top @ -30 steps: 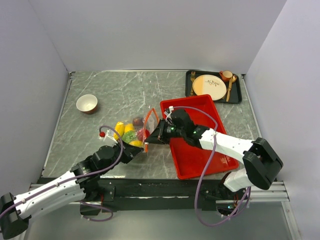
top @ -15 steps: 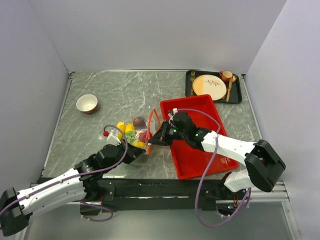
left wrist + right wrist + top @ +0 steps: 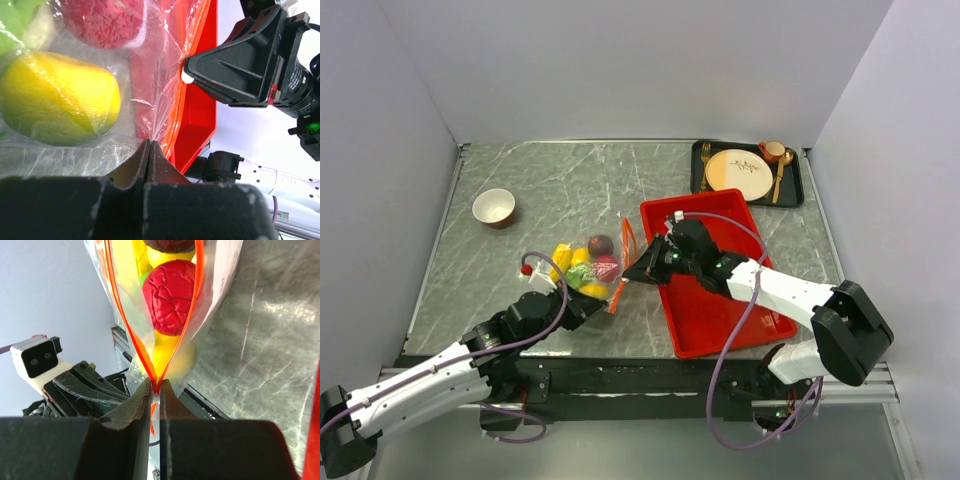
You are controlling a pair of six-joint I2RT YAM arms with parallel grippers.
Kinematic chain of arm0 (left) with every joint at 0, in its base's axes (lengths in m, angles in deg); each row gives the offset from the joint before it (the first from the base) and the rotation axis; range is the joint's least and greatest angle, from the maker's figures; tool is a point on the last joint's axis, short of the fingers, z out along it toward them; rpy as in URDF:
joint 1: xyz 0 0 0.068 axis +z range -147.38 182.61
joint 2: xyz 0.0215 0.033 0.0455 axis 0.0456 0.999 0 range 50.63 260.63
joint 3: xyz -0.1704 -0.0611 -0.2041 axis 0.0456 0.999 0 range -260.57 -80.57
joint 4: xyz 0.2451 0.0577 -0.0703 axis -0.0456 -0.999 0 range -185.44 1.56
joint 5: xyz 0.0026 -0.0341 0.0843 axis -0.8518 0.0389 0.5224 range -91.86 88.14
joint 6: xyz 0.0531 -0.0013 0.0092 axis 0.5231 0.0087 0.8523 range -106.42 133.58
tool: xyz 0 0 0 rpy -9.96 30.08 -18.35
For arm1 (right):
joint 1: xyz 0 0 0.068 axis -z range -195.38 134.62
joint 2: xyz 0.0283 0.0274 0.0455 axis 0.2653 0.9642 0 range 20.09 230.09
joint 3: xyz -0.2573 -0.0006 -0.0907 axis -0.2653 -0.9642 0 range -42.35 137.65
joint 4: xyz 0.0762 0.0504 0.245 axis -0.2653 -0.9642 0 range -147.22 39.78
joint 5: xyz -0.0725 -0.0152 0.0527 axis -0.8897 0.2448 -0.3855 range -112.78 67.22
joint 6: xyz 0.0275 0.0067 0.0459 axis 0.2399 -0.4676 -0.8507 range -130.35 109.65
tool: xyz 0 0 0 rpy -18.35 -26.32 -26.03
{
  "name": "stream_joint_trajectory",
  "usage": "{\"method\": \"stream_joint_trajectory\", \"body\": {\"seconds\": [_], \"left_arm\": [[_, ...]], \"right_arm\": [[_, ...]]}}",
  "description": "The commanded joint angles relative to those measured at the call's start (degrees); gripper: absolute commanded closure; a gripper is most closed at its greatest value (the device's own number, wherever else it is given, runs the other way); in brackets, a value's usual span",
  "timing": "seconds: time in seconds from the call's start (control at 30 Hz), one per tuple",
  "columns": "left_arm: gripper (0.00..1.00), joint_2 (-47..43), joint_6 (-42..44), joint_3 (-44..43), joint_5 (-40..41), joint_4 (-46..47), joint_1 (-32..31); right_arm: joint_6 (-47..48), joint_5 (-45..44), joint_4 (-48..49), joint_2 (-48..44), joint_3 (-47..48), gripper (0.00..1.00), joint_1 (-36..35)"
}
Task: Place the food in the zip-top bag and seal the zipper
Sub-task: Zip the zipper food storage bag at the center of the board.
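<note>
The clear zip-top bag (image 3: 610, 285) lies on the table left of the red tray, with the food (image 3: 582, 270) inside: yellow, green, red and a dark purple piece. My left gripper (image 3: 592, 303) is shut on the bag's clear plastic at its near corner (image 3: 149, 142), beside a yellow fruit (image 3: 55, 97) and a red one (image 3: 100, 20). My right gripper (image 3: 630, 273) is shut on the orange-red zipper (image 3: 156, 386) partway along it. Beyond the jaws the two zipper strips (image 3: 122, 310) spread apart in a V, with a red fruit (image 3: 170, 295) between them. The white slider is visible at my right gripper's fingertips.
The red tray (image 3: 720, 300) lies under my right arm. A white bowl (image 3: 494, 207) stands at the left. A dark tray (image 3: 798, 190) with a cream plate, cup and gold cutlery sits at the back right. Walls enclose the table on three sides.
My right gripper has shifted a little right and back with the zipper. The bag and food have shifted slightly with it. My left gripper has barely moved.
</note>
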Motion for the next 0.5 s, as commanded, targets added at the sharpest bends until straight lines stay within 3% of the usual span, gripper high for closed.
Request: {"method": "stream_joint_trajectory", "body": {"seconds": [0.0, 0.47], "left_arm": [[0.99, -0.4, -0.1, 0.6, -0.5, -3.9, -0.5], [0.99, 0.0, -0.4, 1.0, -0.5, -3.4, -0.4]], "right_arm": [[2.2, -5.1, 0.3, -2.4, 3.1, 0.90, 2.7], [6.1, -3.6, -1.9, -0.6, 5.7, 0.89, 5.9]]}}
